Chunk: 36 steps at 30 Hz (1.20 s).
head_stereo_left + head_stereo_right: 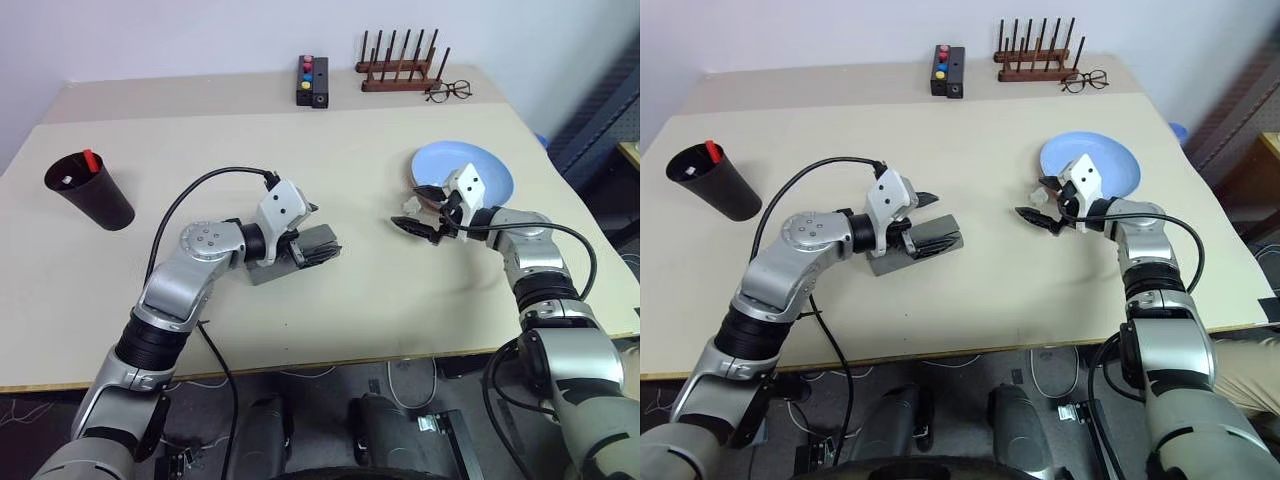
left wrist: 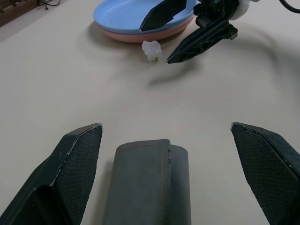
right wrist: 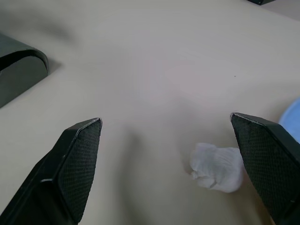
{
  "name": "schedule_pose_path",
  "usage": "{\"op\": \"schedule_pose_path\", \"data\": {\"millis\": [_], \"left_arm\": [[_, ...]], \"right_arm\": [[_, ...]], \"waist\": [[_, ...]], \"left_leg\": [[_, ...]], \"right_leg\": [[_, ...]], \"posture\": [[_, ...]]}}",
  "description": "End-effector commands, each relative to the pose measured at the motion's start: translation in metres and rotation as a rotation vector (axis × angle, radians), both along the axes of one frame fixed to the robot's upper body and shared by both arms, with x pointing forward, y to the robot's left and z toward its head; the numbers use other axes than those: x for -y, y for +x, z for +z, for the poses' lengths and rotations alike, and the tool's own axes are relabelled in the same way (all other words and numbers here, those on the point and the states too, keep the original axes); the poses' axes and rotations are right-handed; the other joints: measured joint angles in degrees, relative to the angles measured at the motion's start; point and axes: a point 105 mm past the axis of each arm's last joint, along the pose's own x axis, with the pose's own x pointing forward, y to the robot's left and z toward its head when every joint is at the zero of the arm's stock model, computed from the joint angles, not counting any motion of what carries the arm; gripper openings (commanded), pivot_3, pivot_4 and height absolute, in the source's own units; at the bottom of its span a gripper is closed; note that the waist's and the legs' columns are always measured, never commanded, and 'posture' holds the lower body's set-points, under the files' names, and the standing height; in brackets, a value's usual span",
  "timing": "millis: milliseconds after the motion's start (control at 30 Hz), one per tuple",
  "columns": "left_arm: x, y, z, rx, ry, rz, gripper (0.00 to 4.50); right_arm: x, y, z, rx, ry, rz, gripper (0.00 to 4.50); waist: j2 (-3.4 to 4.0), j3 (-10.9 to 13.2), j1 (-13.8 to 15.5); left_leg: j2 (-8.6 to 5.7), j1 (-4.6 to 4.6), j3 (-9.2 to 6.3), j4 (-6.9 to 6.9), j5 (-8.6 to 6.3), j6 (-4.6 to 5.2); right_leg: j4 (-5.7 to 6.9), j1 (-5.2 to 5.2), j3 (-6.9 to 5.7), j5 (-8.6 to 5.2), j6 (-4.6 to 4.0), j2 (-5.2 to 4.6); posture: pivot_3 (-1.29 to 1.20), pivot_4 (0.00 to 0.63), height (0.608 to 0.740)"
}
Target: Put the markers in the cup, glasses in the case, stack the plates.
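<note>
The grey case (image 1: 296, 262) lies shut at mid-table. My left gripper (image 1: 316, 232) is open, one finger on each side of the case's end (image 2: 145, 183), gripping nothing. The light blue plate (image 1: 482, 166) sits stacked on the pink plate (image 2: 140, 36) at the right. Just left of them my right gripper (image 1: 416, 210) hangs open above the table, empty. The dark cup (image 1: 92, 196) stands at the far left with a red-capped marker (image 1: 90, 159) sticking out and a white marker end (image 1: 67, 180) inside. The glasses are at the back, just right of the rack.
A small white crumpled lump (image 3: 216, 167) lies on the table between my right gripper's fingers, beside the plates. At the back stand a black box with coloured buttons (image 1: 312, 81), a wooden rack (image 1: 400, 68) and wire-framed spectacles (image 1: 448, 92).
</note>
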Motion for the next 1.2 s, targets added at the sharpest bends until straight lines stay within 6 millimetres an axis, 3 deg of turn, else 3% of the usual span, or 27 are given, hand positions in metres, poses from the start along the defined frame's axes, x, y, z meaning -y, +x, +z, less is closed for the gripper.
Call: {"op": "schedule_pose_path", "data": {"millis": [33,600,700,933,1200], "left_arm": [[-0.003,-0.003,0.017,0.067,-0.019,0.004,4.5],[-0.011,-0.008,0.019,0.066,-0.019,0.042,4.5],[-0.012,-0.008,0.019,0.065,-0.019,0.044,4.5],[-0.011,-0.008,0.019,0.066,-0.019,0.041,4.5],[-0.009,-0.007,0.017,0.066,-0.017,0.037,4.5]], "right_arm": [[-0.001,0.004,0.006,0.02,-0.004,-0.01,4.48],[0.006,0.017,0.003,0.011,-0.024,-0.101,4.48],[0.006,0.018,0.005,0.014,-0.023,-0.11,3.59],[0.009,0.017,0.004,0.016,-0.033,-0.115,0.04],[0.01,0.016,0.007,0.035,-0.05,-0.102,0.04]], "waist": [[0.0,0.0,0.03],[0.0,0.0,-0.06],[0.0,0.0,-0.09],[0.0,0.0,-0.11],[0.0,0.0,-0.12]], "left_leg": [[0.0,0.0,0.0,0.0,0.0,0.0],[0.0,0.0,0.0,0.0,0.0,0.0],[0.0,0.0,0.0,0.0,0.0,0.0],[0.0,0.0,0.0,0.0,0.0,0.0],[0.0,0.0,0.0,0.0,0.0,0.0]], "right_leg": [[0.0,0.0,0.0,0.0,0.0,-0.01],[0.0,0.0,0.0,0.0,0.0,-0.01],[0.0,0.0,0.0,0.0,0.0,-0.01],[0.0,0.0,0.0,0.0,0.0,0.0],[0.0,0.0,0.0,0.0,0.0,-0.01]], "posture": [[0.0,0.15,0.74],[0.0,0.15,0.74],[0.0,0.15,0.74],[0.0,0.15,0.74],[0.0,0.15,0.74]]}}
